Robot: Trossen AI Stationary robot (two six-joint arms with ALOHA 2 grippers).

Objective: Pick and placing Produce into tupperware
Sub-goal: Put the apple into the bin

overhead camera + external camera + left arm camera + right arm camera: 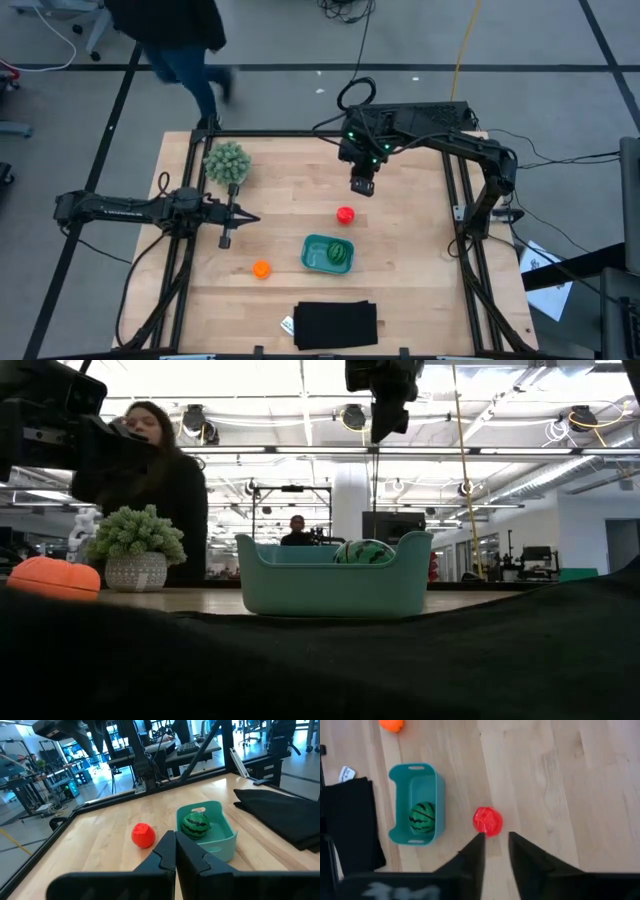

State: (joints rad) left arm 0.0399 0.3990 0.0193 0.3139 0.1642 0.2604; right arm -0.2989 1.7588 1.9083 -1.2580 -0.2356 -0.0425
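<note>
My right tool hangs slightly open, empty, right over the red ball — tub just beside it — left tool is shut.

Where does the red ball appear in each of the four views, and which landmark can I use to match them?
High view: the red ball lies on bare wood, just above the teal tub, below the right claw.
Low view: not clearly visible; at most a red sliver past the tub's right edge.
Left wrist view: red ball beside the tub.
Right wrist view: red ball just beyond the fingertips.
Shared landmark: the teal tub holding the watermelon ball.
</note>
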